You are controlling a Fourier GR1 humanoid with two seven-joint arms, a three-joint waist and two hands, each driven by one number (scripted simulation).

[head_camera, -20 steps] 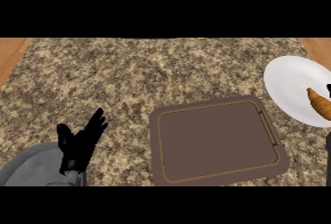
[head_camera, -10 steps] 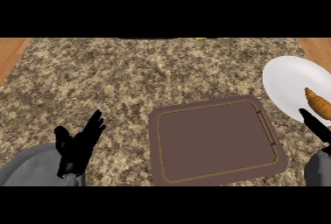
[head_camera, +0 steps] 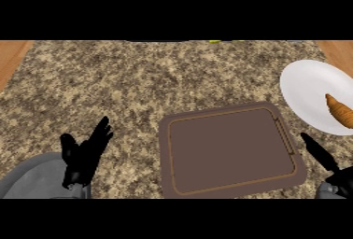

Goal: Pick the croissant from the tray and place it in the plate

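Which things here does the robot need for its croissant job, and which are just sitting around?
For the job: croissant, lying on the white plate; brown tray, with nothing on it; right hand, open beside the tray.

Just there: left hand, resting open at the lower left; speckled counter.

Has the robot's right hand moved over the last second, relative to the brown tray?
Yes. The right hand has drawn back from the white round plate toward the view's lower edge, now beside the brown rectangular tray's right rim.
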